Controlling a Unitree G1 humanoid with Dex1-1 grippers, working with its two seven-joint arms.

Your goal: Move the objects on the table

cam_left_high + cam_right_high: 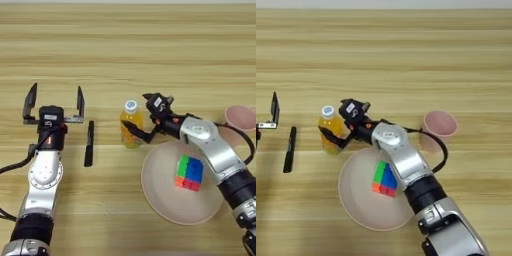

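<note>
- Your right gripper (141,116) has its jaws apart around the bottle (131,127), one finger each side.
- Your left gripper (54,102) hovers with jaws wide apart, just left of the pen (89,143).
- Bottle stands upright on the tabletop (128,50), beside the plate (165,200) holding the cube (189,172).

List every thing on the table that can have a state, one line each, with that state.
juice bottle: upright, cap on, right pincer's fingers around it.
marker pen: lying flat, untouched, beside the left pincer.
puzzle cube: resting on the plate, colours mixed.
plate: flat on the table, holding only the cube.
pink cup: upright, apart from the plate.
left pincer: open, holding nothing.
right pincer: open around the bottle.
</note>
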